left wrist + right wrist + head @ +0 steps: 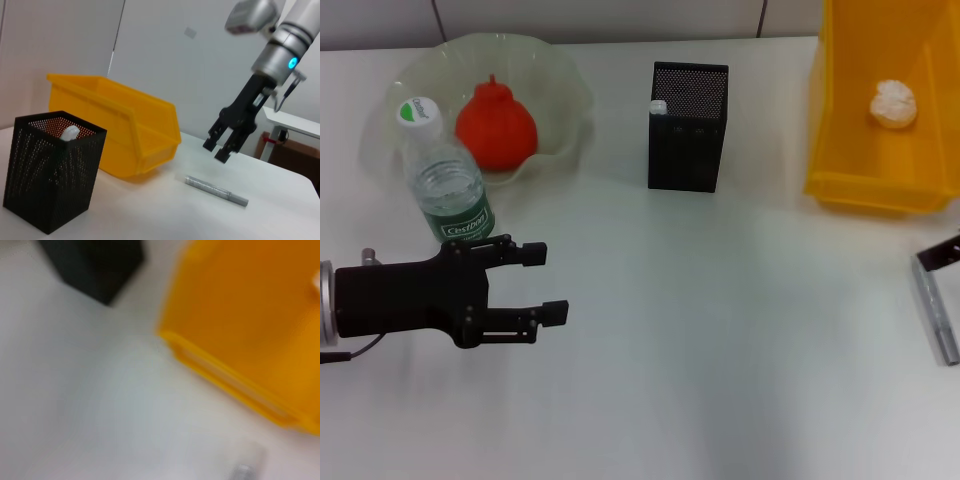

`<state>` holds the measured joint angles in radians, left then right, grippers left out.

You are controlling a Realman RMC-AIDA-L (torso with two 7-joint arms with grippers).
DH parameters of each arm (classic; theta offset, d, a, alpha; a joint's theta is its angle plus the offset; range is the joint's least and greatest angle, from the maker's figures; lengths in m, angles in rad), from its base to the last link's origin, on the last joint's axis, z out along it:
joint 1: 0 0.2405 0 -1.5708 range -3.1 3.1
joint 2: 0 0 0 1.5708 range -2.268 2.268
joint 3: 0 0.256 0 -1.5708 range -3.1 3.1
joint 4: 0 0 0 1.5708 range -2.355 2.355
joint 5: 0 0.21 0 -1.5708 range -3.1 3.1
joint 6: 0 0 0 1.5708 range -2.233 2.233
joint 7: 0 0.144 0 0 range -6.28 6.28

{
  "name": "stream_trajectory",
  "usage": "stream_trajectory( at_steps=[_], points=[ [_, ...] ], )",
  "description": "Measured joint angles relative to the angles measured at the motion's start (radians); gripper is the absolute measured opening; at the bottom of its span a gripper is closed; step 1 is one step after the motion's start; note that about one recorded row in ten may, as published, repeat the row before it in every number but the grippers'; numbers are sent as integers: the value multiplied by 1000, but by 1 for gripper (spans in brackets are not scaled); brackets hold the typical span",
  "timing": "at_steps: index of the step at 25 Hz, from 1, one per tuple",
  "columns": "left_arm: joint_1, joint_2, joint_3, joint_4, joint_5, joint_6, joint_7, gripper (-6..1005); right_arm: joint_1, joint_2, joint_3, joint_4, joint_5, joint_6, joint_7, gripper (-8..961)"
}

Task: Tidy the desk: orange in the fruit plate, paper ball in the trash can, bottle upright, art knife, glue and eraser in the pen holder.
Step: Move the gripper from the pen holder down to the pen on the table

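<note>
"Cestbon" on the bottle (pixel 450 195) label; nothing else legible

Black left hand (pixel 552 283) on silver wrist; right arm silver, blue-lit ring.

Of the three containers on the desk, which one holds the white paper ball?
The yellow trash can on the robot's right holds the paper ball. The green fruit plate holds the orange; the black pen holder stands between them.

The left gripper (pixel 542 283) reaches in low from the left edge of the head view, its body level and its two black fingers (pixel 532 254) spread apart with nothing between them. The right gripper (pixel 219 149) hangs from its silver wrist, pointing down, fingers parted and empty.
</note>
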<state>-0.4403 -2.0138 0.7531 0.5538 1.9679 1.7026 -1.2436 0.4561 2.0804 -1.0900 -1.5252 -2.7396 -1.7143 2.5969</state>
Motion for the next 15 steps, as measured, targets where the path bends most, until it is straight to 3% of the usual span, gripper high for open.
stream_trajectory(
  at_steps=[5,12,15],
  points=[
    [-7,0,0,0,0,0,3,840,-7,0,1,120,-19,125,-2,704],
    [-10,0,-2,0,0,5,2,840,39,0,-10,261,-15,228,-6,695],
    [-9,1,-5,0,0,6,2,840,44,0,-11,277,-15,241,-6,608]
  ],
)
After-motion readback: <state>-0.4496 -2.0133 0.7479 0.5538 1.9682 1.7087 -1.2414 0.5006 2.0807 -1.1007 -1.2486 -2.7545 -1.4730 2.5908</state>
